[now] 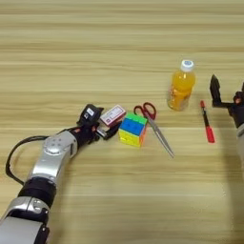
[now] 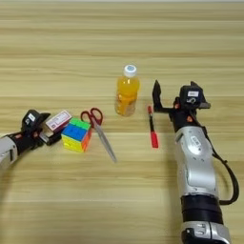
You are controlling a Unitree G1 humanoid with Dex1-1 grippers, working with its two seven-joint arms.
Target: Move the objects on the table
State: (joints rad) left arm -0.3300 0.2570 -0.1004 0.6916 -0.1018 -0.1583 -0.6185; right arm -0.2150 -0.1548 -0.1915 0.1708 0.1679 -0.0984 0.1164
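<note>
Left eye view: left hand (image 1: 106, 129) is closing around the small red-and-white flat box (image 1: 112, 115), label unreadable, beside the multicoloured puzzle cube (image 1: 132, 129) on the light wooden surface (image 1: 119, 43); red-handled scissors (image 1: 155, 125) adjoin.
Right eye view: right hand (image 2: 172, 99) spread, near the slim red pen (image 2: 152, 127) and the white-capped orange juice bottle (image 2: 127, 91).

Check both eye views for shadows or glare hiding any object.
Left eye view: soft shadow under the left arm, none covering the cube or scissors. Right eye view: even light, no glare on the bottle; the pen reads clearly beside the right gripper.
</note>
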